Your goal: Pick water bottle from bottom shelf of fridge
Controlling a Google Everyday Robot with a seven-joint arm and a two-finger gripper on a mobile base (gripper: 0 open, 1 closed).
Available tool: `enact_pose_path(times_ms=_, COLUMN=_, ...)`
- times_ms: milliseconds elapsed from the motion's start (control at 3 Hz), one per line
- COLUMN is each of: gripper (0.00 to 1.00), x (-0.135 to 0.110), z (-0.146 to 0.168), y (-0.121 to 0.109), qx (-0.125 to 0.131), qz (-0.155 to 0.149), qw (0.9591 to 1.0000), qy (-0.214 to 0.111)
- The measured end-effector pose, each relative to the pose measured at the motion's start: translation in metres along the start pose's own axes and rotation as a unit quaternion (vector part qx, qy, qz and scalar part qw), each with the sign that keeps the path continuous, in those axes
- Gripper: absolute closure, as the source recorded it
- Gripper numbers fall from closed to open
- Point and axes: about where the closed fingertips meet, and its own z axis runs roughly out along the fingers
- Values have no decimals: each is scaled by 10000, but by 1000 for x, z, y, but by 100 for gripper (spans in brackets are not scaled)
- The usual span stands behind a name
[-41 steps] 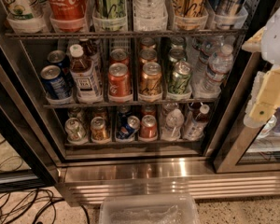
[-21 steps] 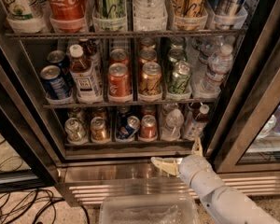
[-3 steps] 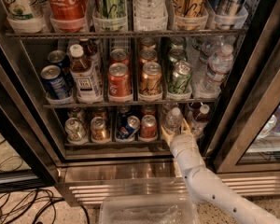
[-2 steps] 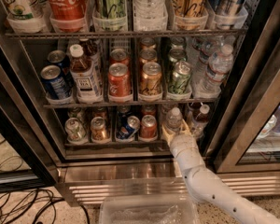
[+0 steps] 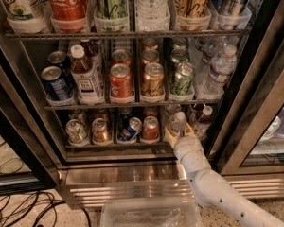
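Observation:
The water bottle point(image 5: 177, 122), clear with a pale cap, stands near the right end of the bottom shelf point(image 5: 113, 145) of the fridge point(image 5: 123, 175). My gripper point(image 5: 178, 135) reaches in from the lower right on a white arm. Its cream fingers point(image 5: 168, 135) sit on either side of the bottle's lower body and touch it. The bottle stands upright on the shelf, and its base is hidden behind the fingers.
Several cans point(image 5: 150, 128) stand to the left of the bottle on the same shelf, and a white-capped dark bottle point(image 5: 203, 119) stands just to its right. Two fuller racks lie above. The open glass door point(image 5: 255, 122) stands at left. A clear plastic bin point(image 5: 151, 214) and cables point(image 5: 19, 209) lie on the floor.
My gripper closed on the bottle between one second ago and now. Earlier than that, the arm came down from the upper right to the bottle.

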Motion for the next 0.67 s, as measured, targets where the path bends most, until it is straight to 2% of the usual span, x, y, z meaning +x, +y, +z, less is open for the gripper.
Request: enact_pose_path(times_ms=667, gripper=100, x=-45, z=-15, y=-14, qx=-75, qz=564, qw=9972, qy=-488)
